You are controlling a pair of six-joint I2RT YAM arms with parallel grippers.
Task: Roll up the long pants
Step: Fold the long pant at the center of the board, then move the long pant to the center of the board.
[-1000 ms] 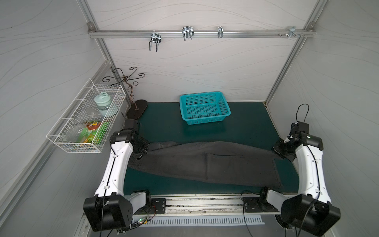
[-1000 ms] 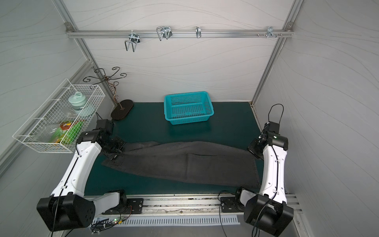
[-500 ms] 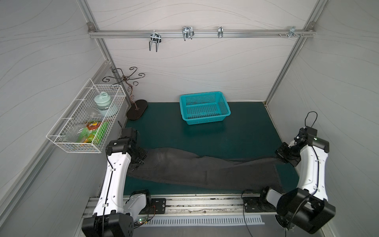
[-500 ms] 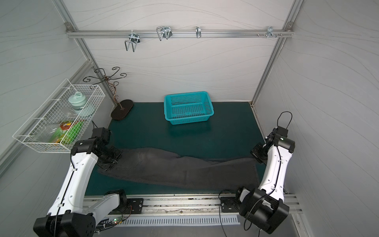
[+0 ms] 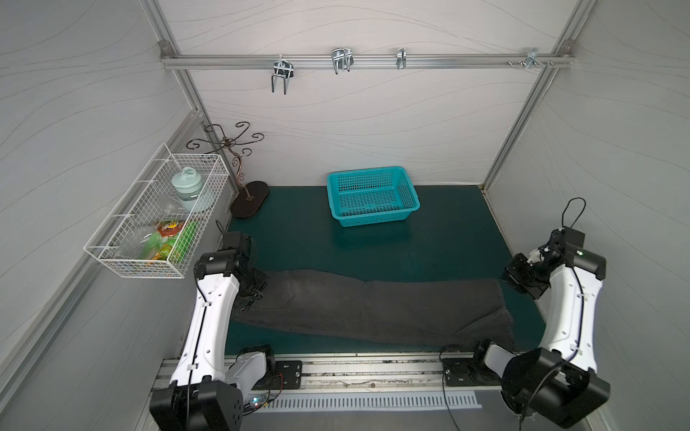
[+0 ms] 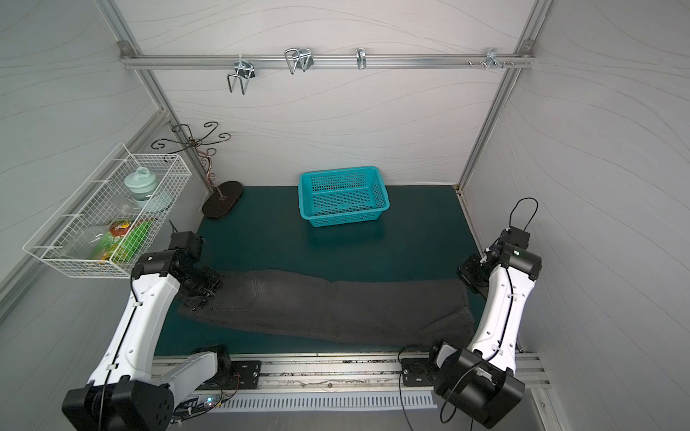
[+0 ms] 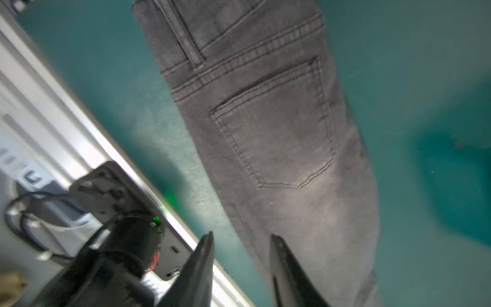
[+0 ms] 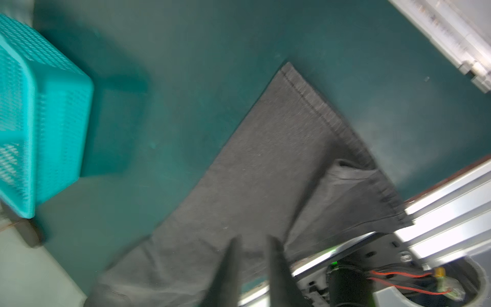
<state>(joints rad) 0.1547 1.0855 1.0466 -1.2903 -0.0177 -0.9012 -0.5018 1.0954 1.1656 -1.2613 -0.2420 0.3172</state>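
Observation:
The long pants (image 5: 373, 306) (image 6: 336, 302) lie flat across the front of the green mat, waist to the left and cuffs to the right. A back pocket shows in the left wrist view on the pants (image 7: 279, 133). My left gripper (image 5: 254, 294) (image 6: 203, 294) hovers over the waist end. Its fingers stand apart around nothing, so this gripper (image 7: 241, 236) is open. My right gripper (image 5: 519, 280) (image 6: 472, 278) sits just beyond the cuffs, raised off the cloth. In the right wrist view the two cuffs of the pants (image 8: 265, 172) lie spread below that slightly open gripper (image 8: 255, 239).
A teal basket (image 5: 377, 220) (image 6: 343, 218) (image 8: 53, 106) stands at the back middle of the mat. A white wire basket (image 5: 157, 220) of items hangs on the left wall, with a metal stand (image 5: 249, 199) behind it. The aluminium rail (image 5: 354, 367) runs along the front edge.
Both arms pulled the pants toward the front edge and laid them flatter. The left gripper let go of the waist. The right gripper let go of the cuffs.

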